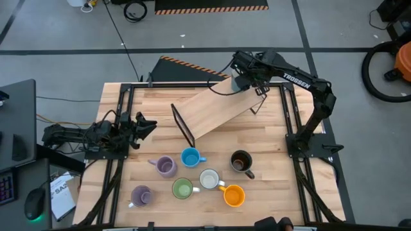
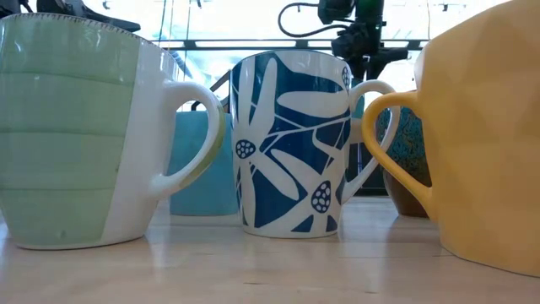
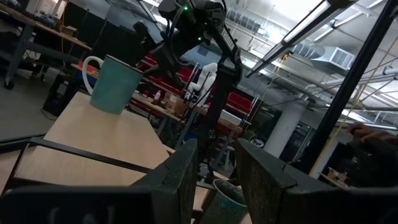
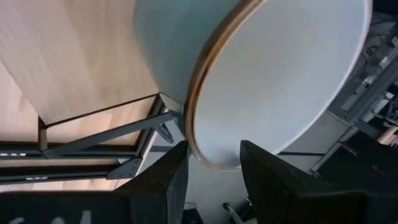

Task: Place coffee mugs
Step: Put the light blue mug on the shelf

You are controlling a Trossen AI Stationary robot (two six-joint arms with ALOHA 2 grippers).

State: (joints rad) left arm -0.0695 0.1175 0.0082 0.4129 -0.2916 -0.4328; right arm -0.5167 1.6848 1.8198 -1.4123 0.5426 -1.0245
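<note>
Up top: right gripper (image 1: 244,80) at raised wooden shelf's (image 1: 215,109) far end, fingers part open at pale teal mug's (image 3: 114,83) rim; left gripper (image 1: 144,125) idle, half-open, empty.

I see a bench (image 1: 270,138) of pale wood, matt with a fine straight grain, framed by dark matt metal rails. The sloped board (image 1: 215,109) in the upper middle of the high view looks like the same light wood, smooth. Up close in the low view, the mugs look like glazed ceramic: the green mug (image 2: 72,135) and the orange mug (image 2: 485,127) softly glossy, the blue-patterned mug (image 2: 291,139) shiny. My right fingers (image 4: 270,180) look like matt black plastic.
</note>
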